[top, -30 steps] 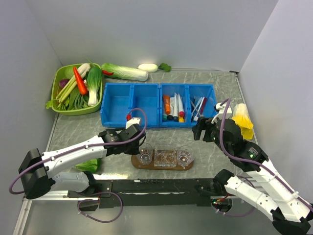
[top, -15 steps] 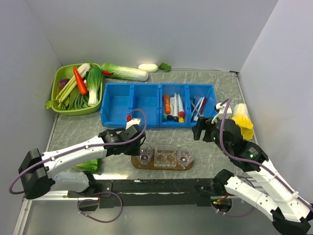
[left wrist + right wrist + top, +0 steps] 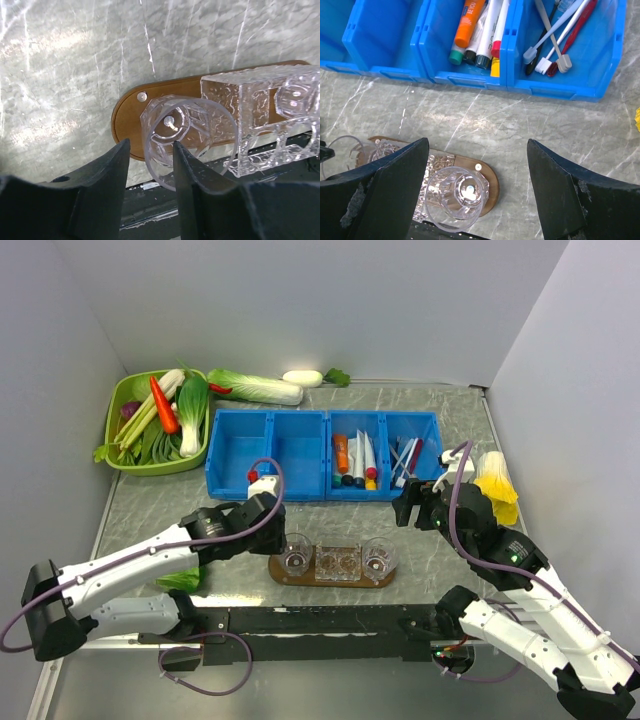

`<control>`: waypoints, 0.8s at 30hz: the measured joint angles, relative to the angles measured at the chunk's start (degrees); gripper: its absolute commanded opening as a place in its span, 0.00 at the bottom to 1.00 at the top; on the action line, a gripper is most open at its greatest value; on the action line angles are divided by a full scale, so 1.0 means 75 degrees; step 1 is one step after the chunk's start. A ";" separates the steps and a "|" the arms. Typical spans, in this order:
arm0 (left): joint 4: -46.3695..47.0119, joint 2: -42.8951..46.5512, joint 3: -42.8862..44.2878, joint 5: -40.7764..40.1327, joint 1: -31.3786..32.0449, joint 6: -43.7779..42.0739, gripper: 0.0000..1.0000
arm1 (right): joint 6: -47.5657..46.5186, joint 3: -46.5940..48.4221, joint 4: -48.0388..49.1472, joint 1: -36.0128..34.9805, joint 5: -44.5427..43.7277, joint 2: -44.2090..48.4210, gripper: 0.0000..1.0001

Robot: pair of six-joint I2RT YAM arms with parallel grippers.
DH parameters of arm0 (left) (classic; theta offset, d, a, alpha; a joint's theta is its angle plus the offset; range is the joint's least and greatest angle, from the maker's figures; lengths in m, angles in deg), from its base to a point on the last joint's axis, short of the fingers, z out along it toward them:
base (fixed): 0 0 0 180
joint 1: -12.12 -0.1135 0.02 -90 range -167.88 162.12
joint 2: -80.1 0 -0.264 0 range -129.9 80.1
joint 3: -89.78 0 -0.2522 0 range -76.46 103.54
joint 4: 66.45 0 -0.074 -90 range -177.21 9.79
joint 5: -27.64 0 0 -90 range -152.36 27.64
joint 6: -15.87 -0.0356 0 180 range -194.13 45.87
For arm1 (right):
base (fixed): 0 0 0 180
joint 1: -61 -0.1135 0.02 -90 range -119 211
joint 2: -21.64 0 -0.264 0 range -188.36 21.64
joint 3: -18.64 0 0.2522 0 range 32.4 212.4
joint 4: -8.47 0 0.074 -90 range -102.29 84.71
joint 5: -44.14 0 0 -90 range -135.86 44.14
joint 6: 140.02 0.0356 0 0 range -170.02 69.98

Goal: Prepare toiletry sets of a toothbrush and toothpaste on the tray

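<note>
Top external view: a flat brown wooden oblong tray [image 3: 335,584] lies on the grey marbled surface [image 3: 455,425] just in front of a row of blue plastic bins [image 3: 310,490]. On the tray stand two clear round plastic cups [image 3: 296,560], one at each end, with a clear rectangular plastic holder [image 3: 337,561] between them.

The white squeeze tubes of toothpaste [image 3: 358,455] lie in the third bin from the left, beside an orange tube [image 3: 341,452]. None is on the tray. Slim toothbrushes [image 3: 405,458] fill the rightmost bin.

In the left wrist view, the left pincer [image 3: 151,147] is partly parted. The near wall of the left cup [image 3: 200,112] stands between its fingers [image 3: 107,185], with a gap showing on the outer side.

The right pincer [image 3: 476,145] is spread wide and holds nothing. It hangs over the surface between the bins and the tray's right end [image 3: 490,182].
</note>
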 measured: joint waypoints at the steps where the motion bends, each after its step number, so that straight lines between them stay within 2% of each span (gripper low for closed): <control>1: 0.0000 0.0055 0.0000 -0.0020 0.0000 -0.0003 0.46 | 0.0000 0.0000 -0.0003 0.0000 0.0000 0.0000 0.86; 4: -0.0017 0.0184 0.0023 -0.0111 0.0000 -0.0117 0.57 | 0.0000 0.0000 0.0000 0.0000 0.0003 0.0000 0.86; 7: -0.0023 0.0303 0.0140 -0.0434 0.0000 -0.0358 0.63 | -0.0003 0.0000 0.0000 0.0000 0.0026 -0.0020 0.84; 11: 0.0146 0.0367 0.0493 -0.0638 -0.0318 -0.0979 0.63 | -0.0017 0.0003 0.0000 0.0000 0.0093 -0.0134 0.83; 18: 0.1399 -0.0466 0.1699 0.0318 -0.2623 -0.2398 0.66 | -0.0230 0.0198 -0.0003 0.0000 0.0309 -0.0697 0.81; 24: 0.2783 -0.0927 0.2113 0.1119 -0.3704 -0.3028 0.67 | -0.0484 0.0927 0.0146 0.0029 0.0396 -0.1818 0.78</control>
